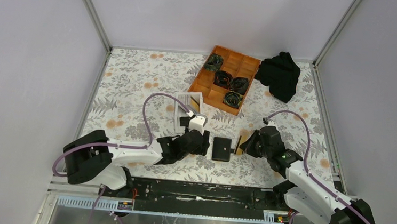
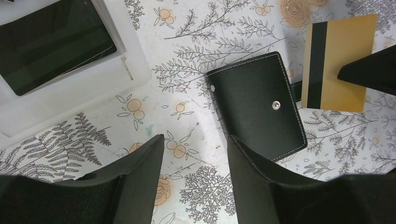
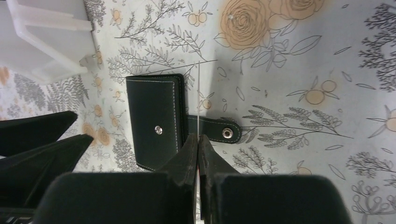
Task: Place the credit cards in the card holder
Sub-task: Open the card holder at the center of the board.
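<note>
A: Cards counted?
B: 1 credit card [image 2: 338, 63], tan, is pinched edge-on by the right gripper [image 3: 198, 138], just beside 1 card holder [image 2: 257, 105], laid flat betw. both grippers.
A: And left gripper [image 2: 196, 140]?
B: Held apart, nothing gripped.

Bright, even light falls from above; shadows on the counter [image 1: 134, 85] are pale and soft-edged. In both wrist views the near fingers [image 2: 140, 177] look dark and slightly soft, while the counter print and the gold credit card [image 2: 343, 51] are sharp. The overhead view splays its walls [image 1: 30, 50] outward.
</note>
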`<state>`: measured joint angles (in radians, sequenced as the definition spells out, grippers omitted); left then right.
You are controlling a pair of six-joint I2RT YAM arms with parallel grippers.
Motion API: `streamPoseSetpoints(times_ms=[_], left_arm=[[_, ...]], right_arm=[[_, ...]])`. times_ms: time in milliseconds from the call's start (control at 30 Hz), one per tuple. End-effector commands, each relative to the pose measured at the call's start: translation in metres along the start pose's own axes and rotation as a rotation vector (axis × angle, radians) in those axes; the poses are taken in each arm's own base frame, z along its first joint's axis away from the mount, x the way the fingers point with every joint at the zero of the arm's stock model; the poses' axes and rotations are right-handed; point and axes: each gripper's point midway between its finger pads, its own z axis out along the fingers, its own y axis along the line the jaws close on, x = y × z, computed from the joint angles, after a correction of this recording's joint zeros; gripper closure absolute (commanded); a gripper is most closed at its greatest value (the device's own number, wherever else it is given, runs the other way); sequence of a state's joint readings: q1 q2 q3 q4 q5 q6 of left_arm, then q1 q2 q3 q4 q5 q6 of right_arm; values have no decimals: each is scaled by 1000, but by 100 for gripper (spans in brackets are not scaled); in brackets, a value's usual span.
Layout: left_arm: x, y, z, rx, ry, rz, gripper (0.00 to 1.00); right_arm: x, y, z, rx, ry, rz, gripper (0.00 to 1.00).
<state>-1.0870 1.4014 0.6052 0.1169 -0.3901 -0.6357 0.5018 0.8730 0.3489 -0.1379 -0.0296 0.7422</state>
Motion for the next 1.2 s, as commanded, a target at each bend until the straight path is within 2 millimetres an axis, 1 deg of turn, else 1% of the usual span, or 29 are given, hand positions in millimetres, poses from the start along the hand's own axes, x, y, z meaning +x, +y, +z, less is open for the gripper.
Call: streamPoseSetpoints(times_ms=[0,200,333,633,833,1167], left_arm=[[-8,-5,8,-3,-61,-21,41],[1,-5,16,-11,-36,-7,41],[5,-5,18,-15,-26,-5,41],[12,-7,23,-15,-1,8,41],[20,-8,28,-17,22,17,42],[22,-9,26,-16,27,21,42]], right_arm=[[-6,21,0,-102,-19,38,100],[3,25,4,-153,16,64,100],[8,23,6,-162,34,71,100],[12,31,3,-222,46,92,100],[17,29,6,-231,61,104,100],[7,38,-4,-259,37,101,100]])
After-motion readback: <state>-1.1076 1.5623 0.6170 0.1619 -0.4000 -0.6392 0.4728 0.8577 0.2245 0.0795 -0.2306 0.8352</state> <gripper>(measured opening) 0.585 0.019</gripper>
